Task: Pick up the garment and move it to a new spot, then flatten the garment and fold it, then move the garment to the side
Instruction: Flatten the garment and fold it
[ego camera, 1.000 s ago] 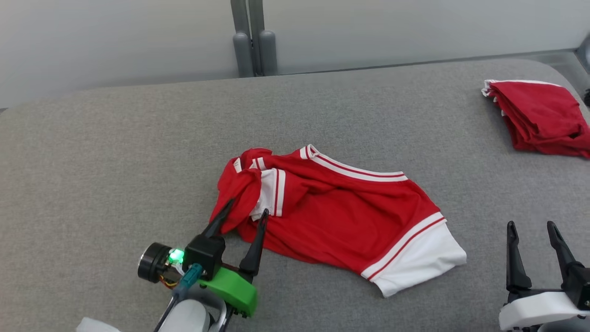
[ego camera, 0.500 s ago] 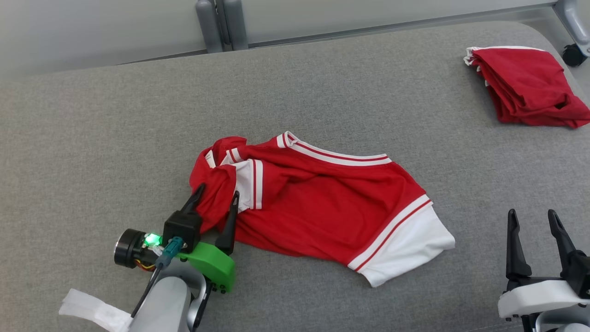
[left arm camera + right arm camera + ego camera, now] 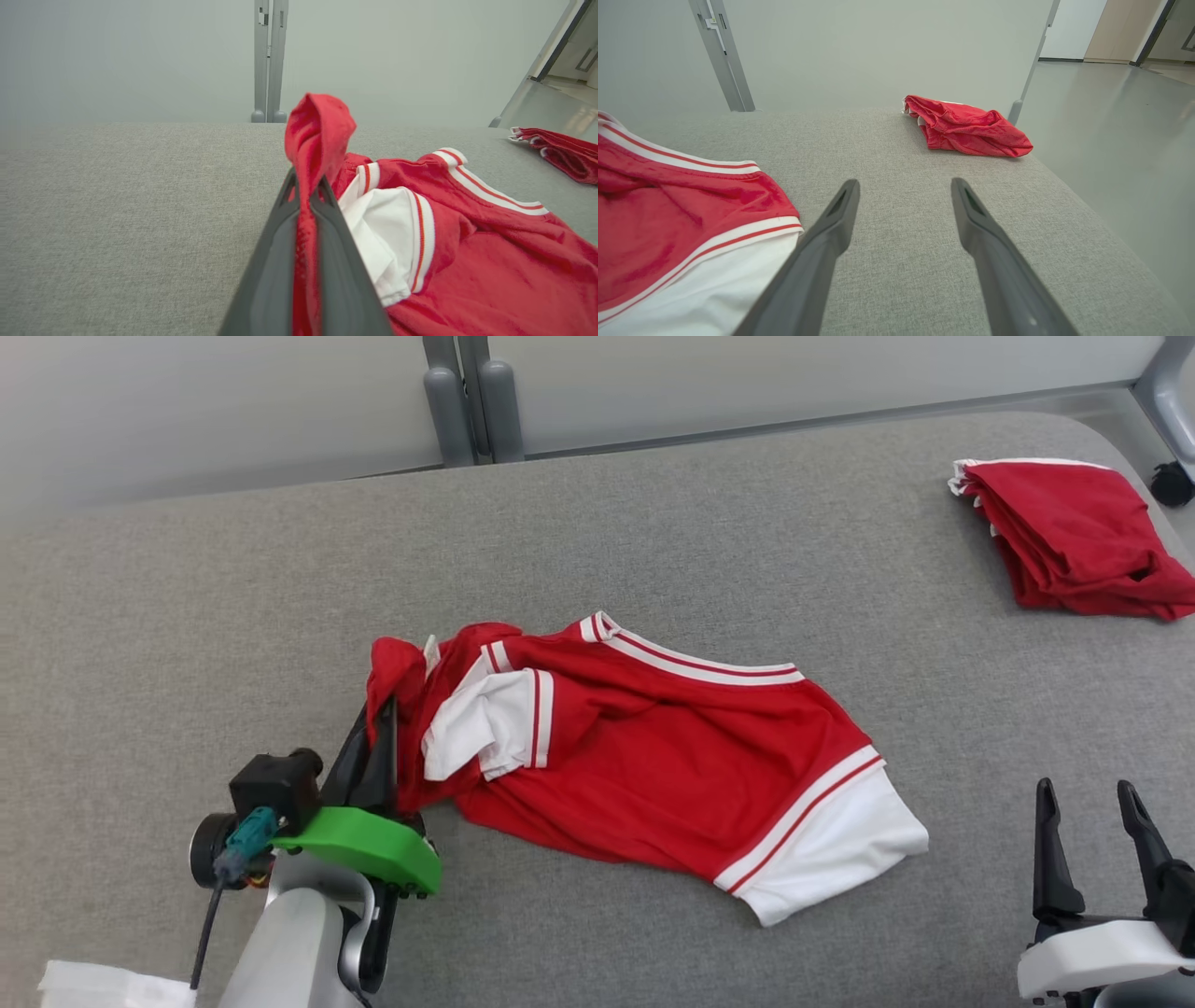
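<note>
Since the earlier frame the left gripper point(image 3: 388, 711) has pinched shut on a red fold at the left end of the red-and-white jersey point(image 3: 672, 765) and lifted it into a peak. Most of the garment lies crumpled at the middle of the grey padded table point(image 3: 653, 523). Near its white hem the right gripper point(image 3: 1088, 789) rests with fingers spread, holding nothing.
</note>
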Robot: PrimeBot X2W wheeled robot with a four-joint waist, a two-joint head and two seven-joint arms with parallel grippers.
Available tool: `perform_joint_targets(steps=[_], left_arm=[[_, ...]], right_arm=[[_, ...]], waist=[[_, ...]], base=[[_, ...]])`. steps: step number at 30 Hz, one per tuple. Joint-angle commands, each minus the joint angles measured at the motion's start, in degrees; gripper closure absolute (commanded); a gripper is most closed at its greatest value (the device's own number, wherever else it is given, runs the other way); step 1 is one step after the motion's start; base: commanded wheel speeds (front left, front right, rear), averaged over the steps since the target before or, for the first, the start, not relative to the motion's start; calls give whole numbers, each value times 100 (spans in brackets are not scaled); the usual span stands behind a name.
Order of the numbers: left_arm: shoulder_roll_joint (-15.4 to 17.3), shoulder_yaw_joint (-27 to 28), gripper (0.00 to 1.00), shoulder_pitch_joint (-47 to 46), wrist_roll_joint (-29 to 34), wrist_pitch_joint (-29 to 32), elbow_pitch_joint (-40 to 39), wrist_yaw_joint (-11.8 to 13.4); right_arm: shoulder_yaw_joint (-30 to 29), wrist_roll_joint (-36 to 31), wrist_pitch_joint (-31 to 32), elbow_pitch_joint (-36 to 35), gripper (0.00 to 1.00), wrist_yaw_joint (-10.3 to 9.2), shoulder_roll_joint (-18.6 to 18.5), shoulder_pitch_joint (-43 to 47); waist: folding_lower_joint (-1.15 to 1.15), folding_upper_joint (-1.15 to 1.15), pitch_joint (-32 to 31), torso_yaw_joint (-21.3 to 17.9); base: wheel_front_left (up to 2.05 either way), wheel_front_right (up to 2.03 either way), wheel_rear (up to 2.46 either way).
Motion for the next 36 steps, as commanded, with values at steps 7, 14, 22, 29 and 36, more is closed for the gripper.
perform_joint_targets(steps=[7, 14, 22, 29, 36], left_arm=[[-10, -113, 100, 572, -825, 285, -1131, -98], [-19, -292, 100, 1154, -1313, 847, -2773, 73], [55, -351, 100, 1397, -1442, 1414, -4015, 361], [102, -334, 100, 1505, -1542, 1667, -4486, 500], [224, -136, 100, 1623, -1539, 1639, -4228, 615]], right_arm=[[-85, 108, -15, 82, 0, -6, -14, 218], [-67, 207, -15, 147, 0, -6, -14, 317], [-20, 266, -15, 184, 0, -6, -14, 344], [-24, 290, -15, 209, 0, -6, -14, 395], [-3, 276, -15, 210, 0, -6, -14, 397]], waist=[[0, 0, -309, 275], [0, 0, -545, 461], [0, 0, -711, 465], [0, 0, -725, 373], [0, 0, -702, 263]], base=[[0, 0, 0], [0, 0, 0], [0, 0, 0], [0, 0, 0], [0, 0, 0]])
